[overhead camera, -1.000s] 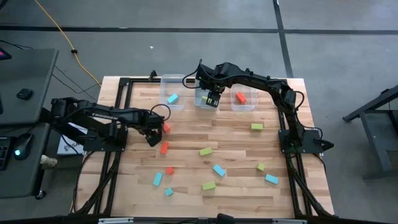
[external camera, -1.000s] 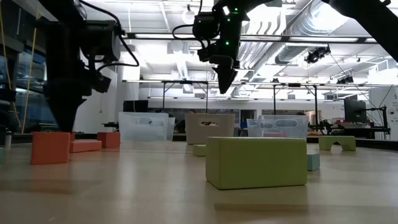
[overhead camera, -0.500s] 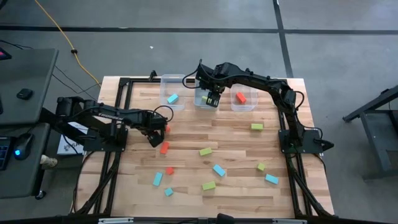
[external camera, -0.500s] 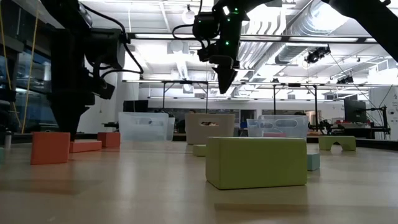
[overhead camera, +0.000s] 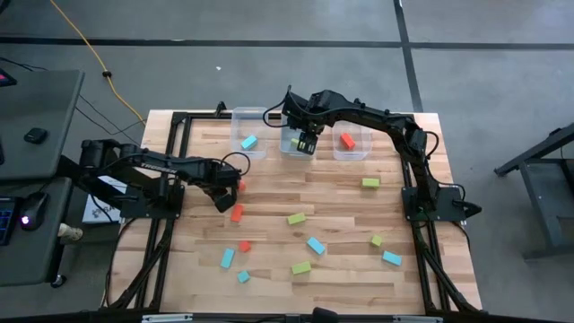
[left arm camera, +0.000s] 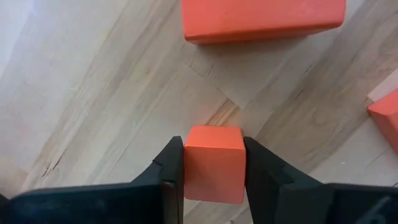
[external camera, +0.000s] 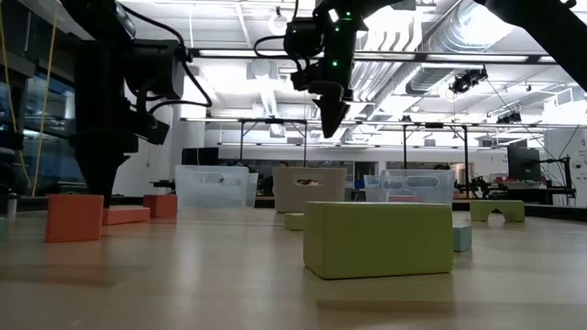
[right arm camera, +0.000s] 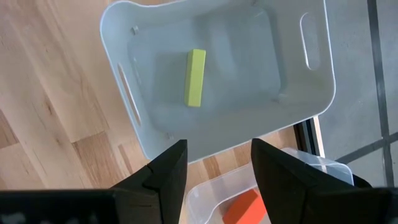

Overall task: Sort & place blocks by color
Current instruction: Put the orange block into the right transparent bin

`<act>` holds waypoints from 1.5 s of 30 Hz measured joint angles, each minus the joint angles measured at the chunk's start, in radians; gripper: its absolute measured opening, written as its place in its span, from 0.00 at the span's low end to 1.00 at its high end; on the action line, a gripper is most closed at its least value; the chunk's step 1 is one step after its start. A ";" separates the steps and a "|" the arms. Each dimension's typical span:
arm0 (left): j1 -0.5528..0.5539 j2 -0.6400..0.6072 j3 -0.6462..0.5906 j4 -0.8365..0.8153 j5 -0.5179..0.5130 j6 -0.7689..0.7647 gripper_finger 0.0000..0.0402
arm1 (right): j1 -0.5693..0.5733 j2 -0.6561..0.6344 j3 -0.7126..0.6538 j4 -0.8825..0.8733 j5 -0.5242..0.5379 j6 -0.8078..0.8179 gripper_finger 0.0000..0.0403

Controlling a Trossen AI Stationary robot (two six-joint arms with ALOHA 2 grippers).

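My left gripper is at the table's left middle, shut on a small red-orange cube. The cube is hidden in the high view, under the gripper. A red-orange bar lies just beyond it. My right gripper is open and empty, high above the middle clear bin. That bin holds a lime-green bar. Other blocks in red-orange, light blue and lime green lie flat over the near half of the table. My left gripper pinches the red-orange cube between its two fingers, one on each of two opposite side faces. The fingers come from above, slanting from the table's left. The cube's top face shows level between them. I cannot tell whether it rests on the table.
Three clear bins stand at the far edge. The left bin holds a light blue block and the right bin a red-orange one. A red-orange bar and a cube lie near my left gripper.
My left gripper has closed on the red-orange cube.
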 joint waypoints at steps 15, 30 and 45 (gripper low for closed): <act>0.000 -0.112 0.141 0.031 -0.022 0.070 0.20 | -0.003 -0.001 0.000 0.062 0.003 -0.200 0.42; 0.133 -0.323 0.225 0.099 0.211 0.192 0.20 | 0.006 -0.186 0.000 0.036 -0.234 0.131 0.42; 0.204 -0.350 0.224 0.721 0.317 -0.013 0.20 | -0.037 -0.441 0.000 0.089 -0.353 0.170 0.42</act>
